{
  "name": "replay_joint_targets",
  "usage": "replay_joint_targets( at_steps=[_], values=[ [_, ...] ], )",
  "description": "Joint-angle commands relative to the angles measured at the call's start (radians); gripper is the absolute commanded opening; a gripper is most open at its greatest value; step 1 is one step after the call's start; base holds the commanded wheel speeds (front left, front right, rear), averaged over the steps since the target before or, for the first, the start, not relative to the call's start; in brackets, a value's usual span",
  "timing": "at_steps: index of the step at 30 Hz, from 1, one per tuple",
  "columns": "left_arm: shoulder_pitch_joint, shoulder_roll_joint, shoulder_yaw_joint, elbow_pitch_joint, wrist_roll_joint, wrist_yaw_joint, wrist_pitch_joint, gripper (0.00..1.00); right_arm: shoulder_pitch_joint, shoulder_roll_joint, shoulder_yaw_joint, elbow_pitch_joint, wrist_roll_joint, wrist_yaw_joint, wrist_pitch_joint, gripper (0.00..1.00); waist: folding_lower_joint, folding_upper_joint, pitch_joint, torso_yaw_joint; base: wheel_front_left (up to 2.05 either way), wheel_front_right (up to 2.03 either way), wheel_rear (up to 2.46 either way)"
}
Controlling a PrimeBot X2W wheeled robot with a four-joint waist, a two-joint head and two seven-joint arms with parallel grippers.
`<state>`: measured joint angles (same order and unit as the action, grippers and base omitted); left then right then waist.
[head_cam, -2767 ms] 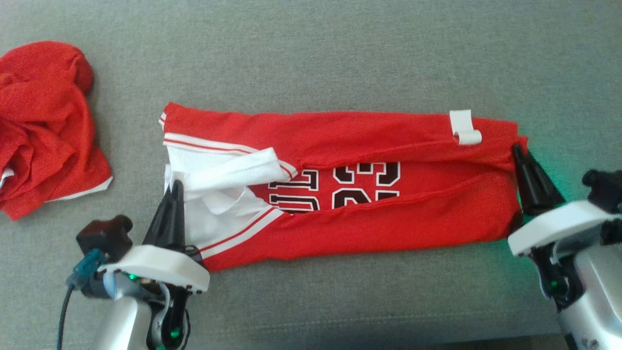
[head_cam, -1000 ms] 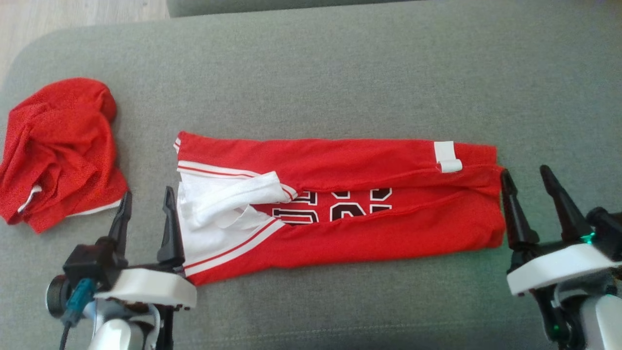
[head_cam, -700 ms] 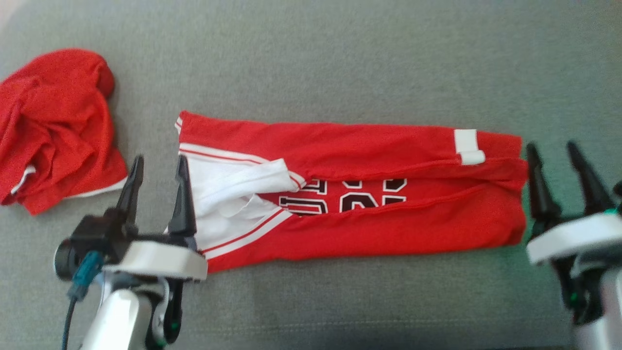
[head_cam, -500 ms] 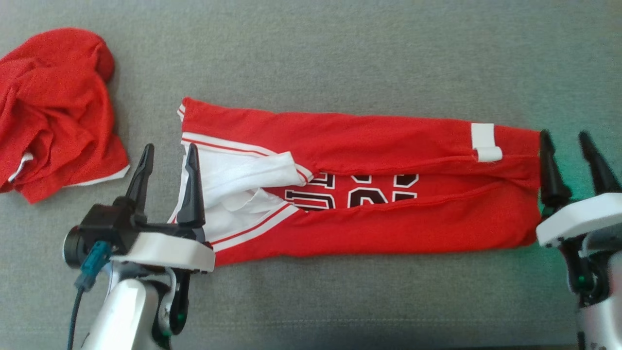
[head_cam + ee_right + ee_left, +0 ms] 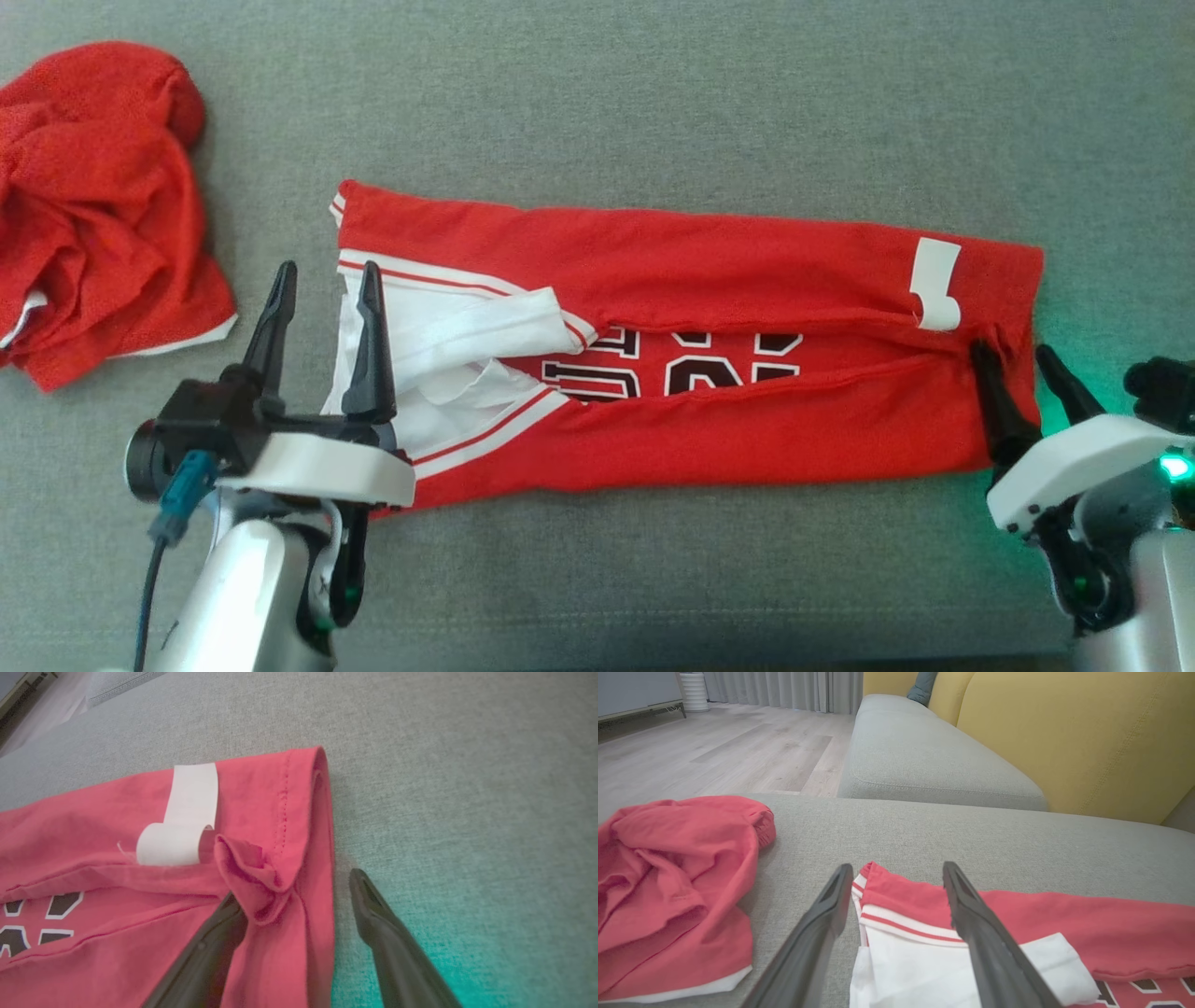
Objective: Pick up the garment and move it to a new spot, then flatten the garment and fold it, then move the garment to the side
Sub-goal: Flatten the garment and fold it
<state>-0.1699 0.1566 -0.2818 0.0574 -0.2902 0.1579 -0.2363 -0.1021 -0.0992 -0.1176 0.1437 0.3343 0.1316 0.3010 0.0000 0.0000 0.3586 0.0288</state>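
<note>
The garment (image 5: pixel 709 439) is a red jersey with white trim and black numbers, folded into a long strip across the grey cushion. A white tag (image 5: pixel 936 280) curls near its right end. My left gripper (image 5: pixel 327 271) stands open at the strip's left end, its right finger over the white collar part (image 5: pixel 915 961). In the left wrist view the left gripper (image 5: pixel 897 865) straddles the red-and-white corner. My right gripper (image 5: pixel 1011 350) is open at the right end. In the right wrist view the right gripper (image 5: pixel 294 886) straddles the hem (image 5: pixel 308 933), one finger on the fabric and one on the cushion.
A second red garment (image 5: pixel 93 205) lies crumpled at the far left, close to my left gripper, and also shows as the red garment (image 5: pixel 668 882). The grey cushion (image 5: pixel 653 93) stretches bare behind the strip. A yellow backrest (image 5: pixel 1087 732) and wooden floor (image 5: pixel 714 751) lie beyond.
The head camera has shifted. My right gripper has moved left from beside the strip's right end to straddle its edge. The left gripper has opened at the collar end.
</note>
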Motion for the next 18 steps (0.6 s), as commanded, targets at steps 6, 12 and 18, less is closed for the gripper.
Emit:
replay_joint_targets(
  at_steps=[6,12,18],
  values=[
    [-0.037,0.017,0.028,-0.026,0.005,-0.001,-0.009,1.0,0.013,0.015,0.035,-0.005,0.017,-0.001,0.055,0.47,0.0,0.0,0.008,-0.005,0.0,0.0,0.0],
    [-0.037,0.021,0.03,-0.018,0.002,0.003,-0.011,1.0,0.026,0.019,0.034,-0.007,0.038,-0.001,0.109,0.0,0.0,0.0,-0.002,-0.003,0.0,0.0,0.0],
    [-0.018,0.023,0.034,-0.013,-0.006,0.009,-0.014,1.0,0.016,-0.03,-0.045,-0.048,0.028,-0.001,0.065,0.0,0.0,0.0,-0.037,-0.009,0.0,0.0,0.0]
  ],
)
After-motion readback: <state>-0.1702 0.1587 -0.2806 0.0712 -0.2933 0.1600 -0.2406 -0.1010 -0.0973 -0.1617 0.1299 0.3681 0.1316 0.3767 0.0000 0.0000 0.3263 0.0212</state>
